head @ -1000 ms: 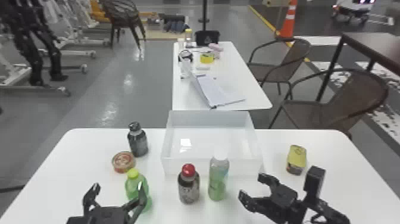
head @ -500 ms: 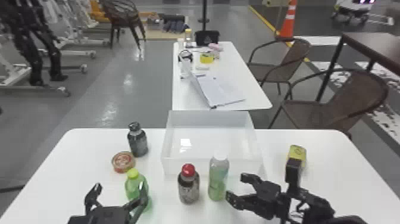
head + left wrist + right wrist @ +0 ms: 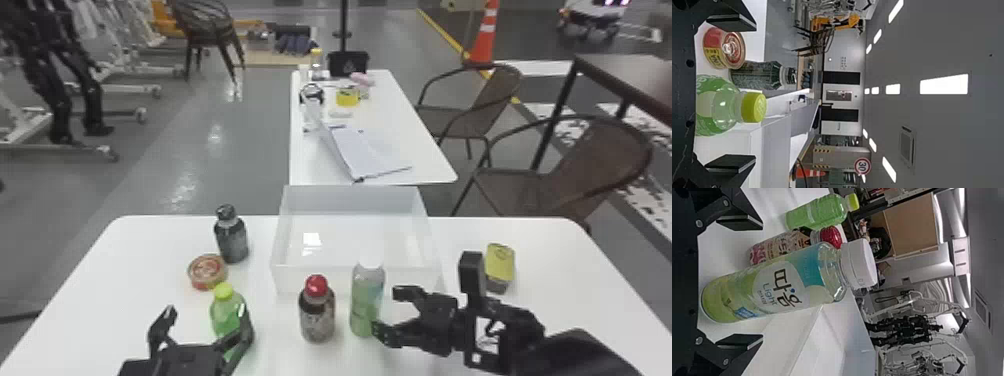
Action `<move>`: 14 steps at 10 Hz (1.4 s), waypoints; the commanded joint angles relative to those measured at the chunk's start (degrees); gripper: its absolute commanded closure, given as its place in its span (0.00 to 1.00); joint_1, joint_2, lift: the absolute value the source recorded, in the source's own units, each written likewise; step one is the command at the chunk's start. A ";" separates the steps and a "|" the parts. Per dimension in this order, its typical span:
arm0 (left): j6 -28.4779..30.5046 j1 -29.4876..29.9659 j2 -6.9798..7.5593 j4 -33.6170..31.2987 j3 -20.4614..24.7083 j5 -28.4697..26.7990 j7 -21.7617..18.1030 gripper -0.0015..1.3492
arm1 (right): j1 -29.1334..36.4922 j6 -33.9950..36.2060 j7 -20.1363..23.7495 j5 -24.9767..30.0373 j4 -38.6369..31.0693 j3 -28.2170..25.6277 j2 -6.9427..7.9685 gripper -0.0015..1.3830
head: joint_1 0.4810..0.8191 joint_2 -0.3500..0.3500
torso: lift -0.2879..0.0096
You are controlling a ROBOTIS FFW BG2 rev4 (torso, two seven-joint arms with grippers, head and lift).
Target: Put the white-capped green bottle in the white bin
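Your right gripper (image 3: 392,314) is spread wide just beside the white-capped green bottle (image 3: 366,302), which stands upright on the table (image 3: 565,300) in front of the white bin (image 3: 289,280). Your left gripper (image 3: 207,320) is also wide, near the yellow-capped green bottle (image 3: 224,315).

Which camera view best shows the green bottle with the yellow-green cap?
The left wrist view: the yellow-green-capped bottle is largest, cap clear, base hidden. The head view shows it smaller, partly behind the left pincer; the right wrist view shows it farther off, beyond the red-capped bottle.
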 commanded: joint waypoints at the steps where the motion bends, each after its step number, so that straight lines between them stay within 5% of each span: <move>1: -0.09 -0.27 -0.15 0.15 -0.14 0.09 0.00 0.09 | -3.09 -1.06 -0.03 -0.63 1.93 1.90 -0.47 0.20 | 0.20 0.50 | 0.63; 5: -0.27 -0.80 -0.15 0.59 -0.58 0.35 0.00 0.09 | -7.04 -3.08 -0.21 -3.44 6.06 5.59 -0.38 0.24 | 0.20 0.50 | 0.63; 7: -0.27 -0.80 -0.15 0.59 -0.58 0.44 0.00 0.09 | -7.04 -3.35 -0.56 -5.38 7.03 6.21 0.06 0.73 | 0.20 0.50 | 0.63; 14: -0.53 -0.89 -0.15 0.67 -0.75 0.62 0.00 0.09 | -2.74 -3.79 -0.82 -10.30 0.88 3.48 1.47 0.72 | 0.20 0.50 | 0.63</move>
